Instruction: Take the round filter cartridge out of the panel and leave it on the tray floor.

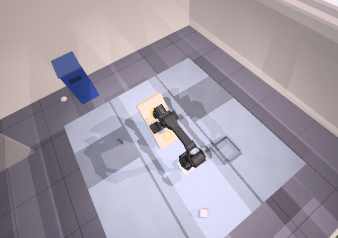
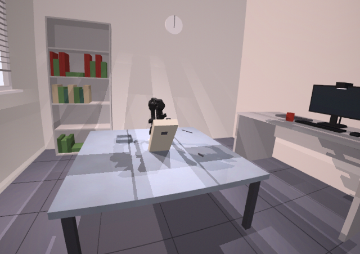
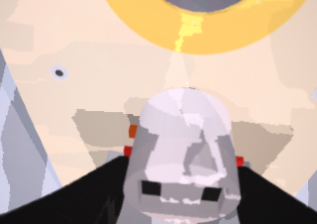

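Observation:
The pale filter cartridge shows in the wrist view as a round body with two dark slots on its end. It stands out in front of the beige service panel. My gripper is shut on its sides, one black finger left and one right. Part of a grey ledge with red bits shows behind it; whether they touch is hidden. A yellow ring around a dark grey recess lies above it. The open square tray lies away from the panel.
My arm reaches over the table from its base to the panel. A second yellow ring is on the panel. A small dark piece and a pale block lie apart. A blue bin stands beyond the table.

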`<state>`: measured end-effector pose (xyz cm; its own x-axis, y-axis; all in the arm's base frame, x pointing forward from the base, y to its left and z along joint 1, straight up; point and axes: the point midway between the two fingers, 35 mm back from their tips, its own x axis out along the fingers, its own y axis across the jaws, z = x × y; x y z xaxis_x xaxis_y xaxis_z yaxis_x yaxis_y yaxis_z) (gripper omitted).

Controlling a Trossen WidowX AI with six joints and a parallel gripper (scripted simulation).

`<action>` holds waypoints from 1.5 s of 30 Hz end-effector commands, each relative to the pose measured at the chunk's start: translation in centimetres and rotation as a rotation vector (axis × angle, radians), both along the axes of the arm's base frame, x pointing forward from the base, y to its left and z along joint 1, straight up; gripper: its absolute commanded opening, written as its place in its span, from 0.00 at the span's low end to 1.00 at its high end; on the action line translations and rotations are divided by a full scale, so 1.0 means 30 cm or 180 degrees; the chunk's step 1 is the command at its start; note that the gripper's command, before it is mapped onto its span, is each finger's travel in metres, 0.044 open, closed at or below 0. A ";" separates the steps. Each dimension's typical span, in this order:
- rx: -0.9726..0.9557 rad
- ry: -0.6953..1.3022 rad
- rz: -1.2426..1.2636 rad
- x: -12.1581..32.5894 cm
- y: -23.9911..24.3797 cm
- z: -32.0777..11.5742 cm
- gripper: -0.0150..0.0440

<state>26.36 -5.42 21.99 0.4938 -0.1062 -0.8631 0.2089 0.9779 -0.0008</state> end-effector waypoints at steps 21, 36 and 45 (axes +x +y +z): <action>-0.0016 -0.0033 -0.0006 -0.122 -0.008 0.249 0.25; -0.0026 -0.0009 -0.0002 -0.135 -0.159 0.227 0.25; -0.0043 -0.0038 -0.0006 -0.160 -0.253 0.216 0.25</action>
